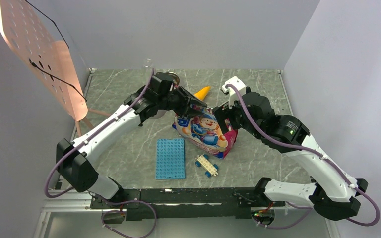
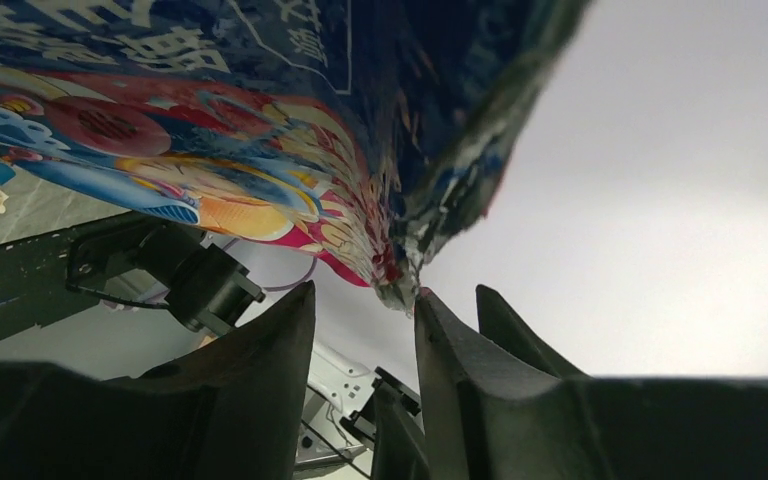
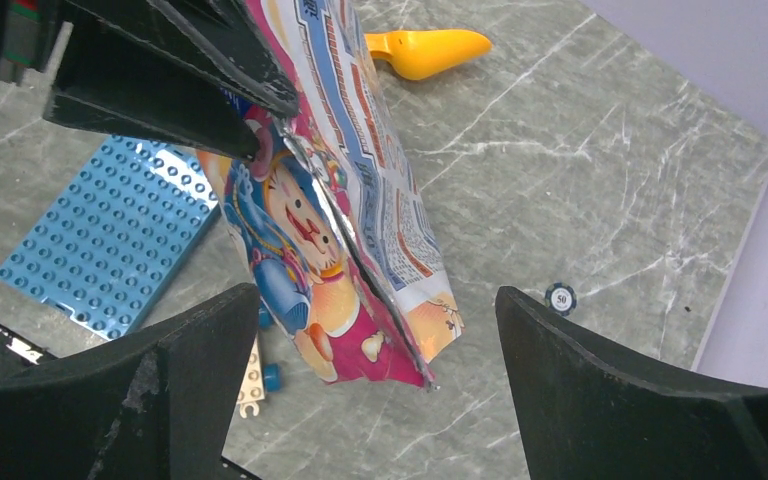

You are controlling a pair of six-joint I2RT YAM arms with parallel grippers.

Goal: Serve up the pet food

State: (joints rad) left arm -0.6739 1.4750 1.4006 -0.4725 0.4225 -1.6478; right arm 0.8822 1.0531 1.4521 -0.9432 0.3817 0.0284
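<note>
- Pet food bag: glossy cartoon-printed pouch in pink-red, white and blue, near the middle of the grey marbled desk. It leans between the two arms, its lower end down at the desk and its upper edge raised toward the left arm. The contents are hidden inside.
- Left claw: set at the bag's raised upper edge, jaws part-way apart. In the left wrist view the bag's crumpled corner hangs at the mouth of the gap and touches one fingertip. Open space shows between that corner and the other finger, so the corner is not pinched.
- Right claw: jaws spread wide, one finger on either side of the bag's lower half, both clear of it; nothing is gripped.
- Yellow scoop: lies on the desk just beyond the bag, apart from both claws.
- Blue studded baseplate: flat on the desk, left of the bag and nearer the arm bases.
- White-and-blue brick piece: just in front of the bag's lower end.
- Small round token: on the desk to the bag's right.
</note>
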